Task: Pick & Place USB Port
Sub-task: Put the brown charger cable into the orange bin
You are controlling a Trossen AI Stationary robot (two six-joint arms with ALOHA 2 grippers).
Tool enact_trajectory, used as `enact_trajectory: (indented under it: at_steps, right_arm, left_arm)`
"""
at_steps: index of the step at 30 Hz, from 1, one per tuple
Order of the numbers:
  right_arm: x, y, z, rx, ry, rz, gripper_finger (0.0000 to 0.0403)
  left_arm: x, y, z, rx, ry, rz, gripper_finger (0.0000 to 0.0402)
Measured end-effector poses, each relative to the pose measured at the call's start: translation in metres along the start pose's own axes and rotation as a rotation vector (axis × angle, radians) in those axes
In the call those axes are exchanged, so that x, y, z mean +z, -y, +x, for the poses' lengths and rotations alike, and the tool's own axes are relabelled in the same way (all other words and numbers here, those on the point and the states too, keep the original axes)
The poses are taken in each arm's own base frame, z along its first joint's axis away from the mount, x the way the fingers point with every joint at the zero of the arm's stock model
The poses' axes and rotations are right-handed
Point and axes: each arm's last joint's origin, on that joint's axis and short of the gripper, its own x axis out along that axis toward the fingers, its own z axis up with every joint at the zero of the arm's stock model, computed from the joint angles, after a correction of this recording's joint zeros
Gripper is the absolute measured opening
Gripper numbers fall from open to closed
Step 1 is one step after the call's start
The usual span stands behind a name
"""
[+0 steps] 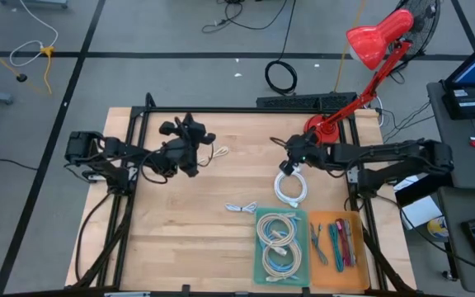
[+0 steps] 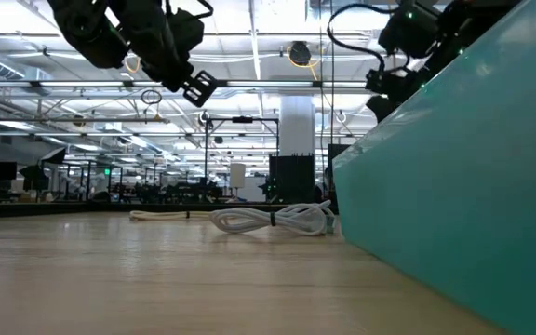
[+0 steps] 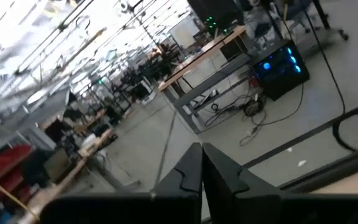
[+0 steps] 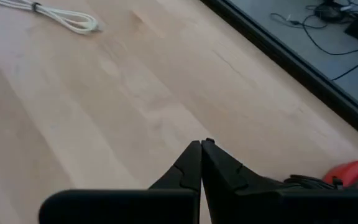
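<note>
Cable (image 1: 290,188), white and coiled, lay on the wooden surface (image 1: 188,239) just below the right pincer (image 1: 290,153), which hovered above it with fingers pressed together, holding nothing. It looked light, limp and springy, likely to sag or uncoil; gripping across the bundled loops seemed safer than taking one strand or the plug. The left pincer (image 1: 193,157) waited well apart, raised, also closed and empty. A green tray (image 1: 258,247) of coiled cables sat further off. Beyond the surface stretched a large workshop with benches.
</note>
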Motion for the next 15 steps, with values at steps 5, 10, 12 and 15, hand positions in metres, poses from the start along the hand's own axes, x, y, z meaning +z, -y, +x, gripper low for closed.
enact_trajectory:
  at_steps: [5, 10, 12, 15]
  right_arm:
    - [-0.005, 0.011, 0.010, 0.033, 0.024, -0.009, 0.0000]
    - [-0.002, 0.012, 0.009, 0.031, 0.054, -0.073, 0.0000]
    - [-0.001, 0.012, 0.009, 0.032, 0.062, -0.089, 0.0000]
    - [0.003, 0.012, 0.009, 0.038, 0.103, -0.090, 0.0000]
  left_arm:
    - [-0.001, 0.001, 0.005, -0.002, 0.008, -0.146, 0.0004]
    - [-0.004, 0.009, 0.004, -0.081, 0.065, -0.184, 0.0011]
    - [-0.006, 0.013, 0.004, -0.122, 0.084, -0.196, 0.0008]
    - [-0.011, 0.020, 0.003, -0.216, 0.109, -0.223, 0.0003]
